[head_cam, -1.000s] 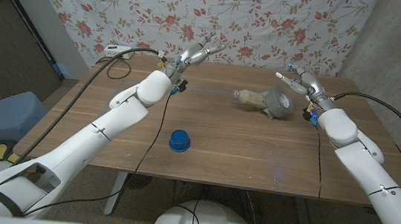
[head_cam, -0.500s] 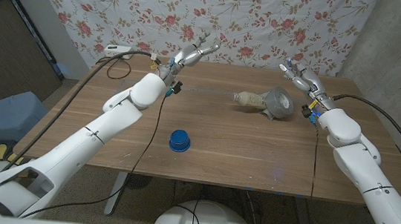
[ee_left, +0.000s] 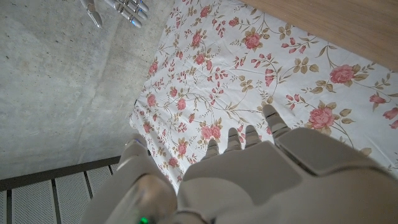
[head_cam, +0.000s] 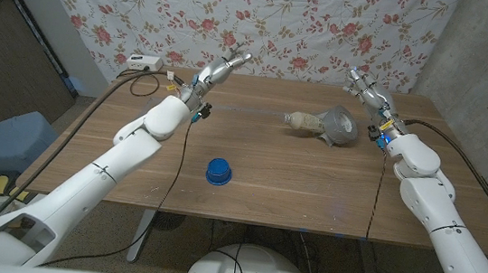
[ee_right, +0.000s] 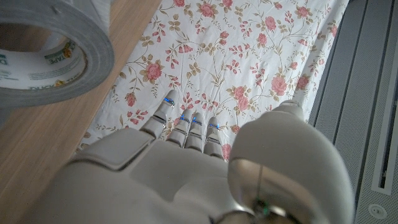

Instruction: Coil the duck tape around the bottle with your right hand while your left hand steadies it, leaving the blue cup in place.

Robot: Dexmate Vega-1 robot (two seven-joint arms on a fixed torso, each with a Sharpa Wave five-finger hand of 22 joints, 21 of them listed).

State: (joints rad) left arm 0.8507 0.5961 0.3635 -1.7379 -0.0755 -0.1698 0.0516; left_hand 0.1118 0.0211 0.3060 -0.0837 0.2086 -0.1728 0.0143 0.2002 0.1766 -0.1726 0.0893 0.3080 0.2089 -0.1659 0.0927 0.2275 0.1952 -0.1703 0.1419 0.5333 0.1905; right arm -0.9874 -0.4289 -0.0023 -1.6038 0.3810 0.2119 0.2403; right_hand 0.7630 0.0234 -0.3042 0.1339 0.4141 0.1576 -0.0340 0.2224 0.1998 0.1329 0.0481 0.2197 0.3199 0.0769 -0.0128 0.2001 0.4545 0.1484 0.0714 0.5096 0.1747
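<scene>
A clear bottle lies on its side at the far middle of the wooden table. A grey roll of duck tape stands tilted at the bottle's right end, touching it; whether it rings the bottle I cannot tell. The blue cup stands near the front, left of centre. My left hand hangs over the far left edge, fingers stretched out, holding nothing. My right hand is behind the tape, fingers straight and empty. The right wrist view has the tape roll beyond my right hand.
A floral cloth hangs behind the table. A white box with a cable lies at the far left corner. In the left wrist view my left hand faces the cloth, with the right hand's fingertips beyond.
My left arm has swung to the left. My right hand has risen a little. Bottle, tape and cup have stayed put.
</scene>
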